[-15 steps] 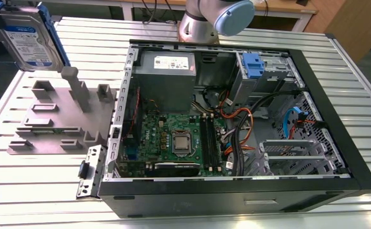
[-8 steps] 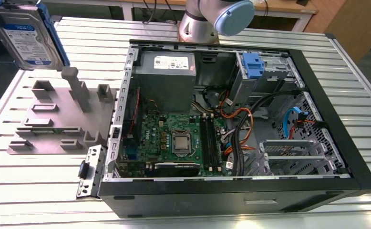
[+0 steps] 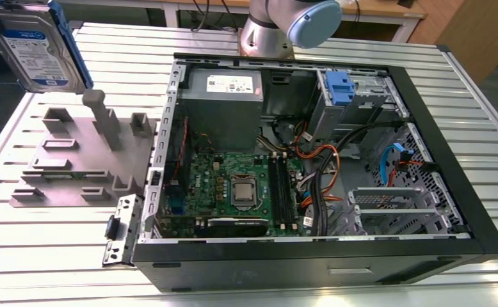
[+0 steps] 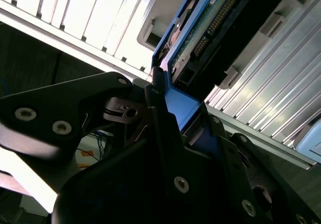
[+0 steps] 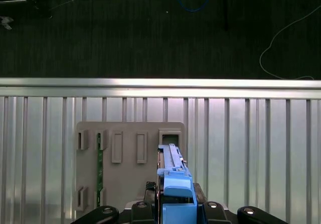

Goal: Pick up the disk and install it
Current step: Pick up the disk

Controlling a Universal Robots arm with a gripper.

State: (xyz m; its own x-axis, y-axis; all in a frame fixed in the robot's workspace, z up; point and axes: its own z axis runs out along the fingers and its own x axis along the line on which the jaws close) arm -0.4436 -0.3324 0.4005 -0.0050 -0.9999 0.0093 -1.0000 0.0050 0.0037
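Blue plastic rails are seen framing the disk, which is held off the worktop at the upper part of the exterior view's left, its white-and-blue label turned toward that camera.

- End effector: clamped on the disk. In the second wrist view, black fingers are pressed against either side of a blue rail end. The disk's green circuit underside and a row of connector pins are shown beyond them.
- First wrist view: the disk is seen edge-on, above a grey slotted fixture. A thin green board is stood in one of the fixture's slots. The ribbed metal worktop and a dark floor lie past it.
- Exterior view: the same fixture is set on the worktop just beside the open computer case, on the exterior view's left of it. The disk is carried over the fixture's far end, outside the case.
- Inside the case: a motherboard, a grey power supply, and a blue caddy clip at the far bay.
- The arm is mounted behind the case.
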